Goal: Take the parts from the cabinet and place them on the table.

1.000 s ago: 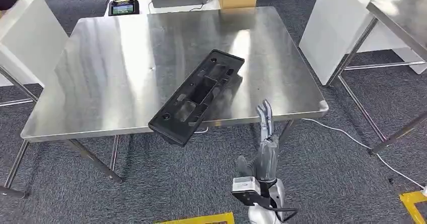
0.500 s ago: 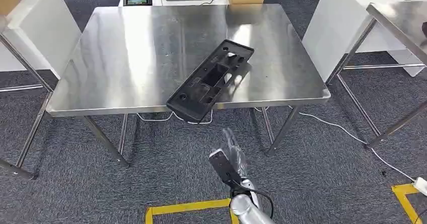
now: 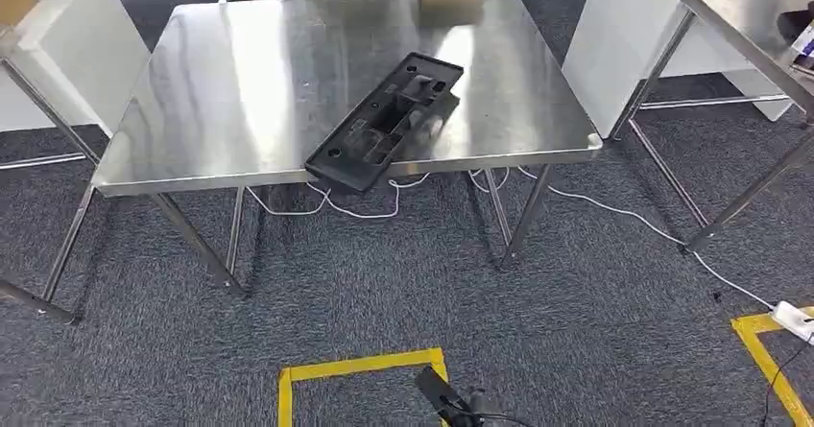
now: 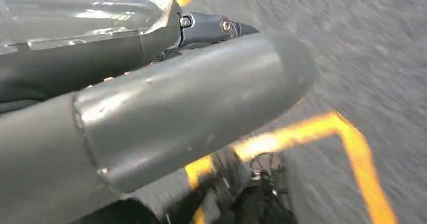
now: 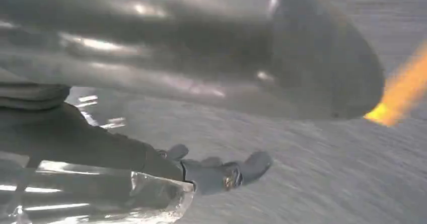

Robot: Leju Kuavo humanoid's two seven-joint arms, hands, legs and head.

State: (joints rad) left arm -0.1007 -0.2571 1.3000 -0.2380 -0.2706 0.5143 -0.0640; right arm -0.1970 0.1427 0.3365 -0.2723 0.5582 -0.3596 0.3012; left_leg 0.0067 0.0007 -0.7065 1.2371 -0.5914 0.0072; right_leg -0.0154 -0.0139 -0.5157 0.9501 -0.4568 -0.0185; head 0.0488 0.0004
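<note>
A long black plastic part with several recesses lies slantwise on the steel table; its near end juts over the front edge. Nothing touches it. My right arm hangs low, and a dark bit of its wrist pokes up at the bottom of the head view. In the right wrist view my right hand hangs over grey carpet with its fingers stretched out and apart from the thumb, holding nothing. My left hand also hangs over the carpet, its dark fingers apart from the thumb and empty.
White panels stand left and right of the table. A second steel table is at the far right. A white cable trails across the carpet to a power strip. Yellow tape marks the floor near me.
The whole view has drawn back from the table. My right hand, raised near the table's front edge before, has dropped to the bottom edge. The black part stays on the table.
</note>
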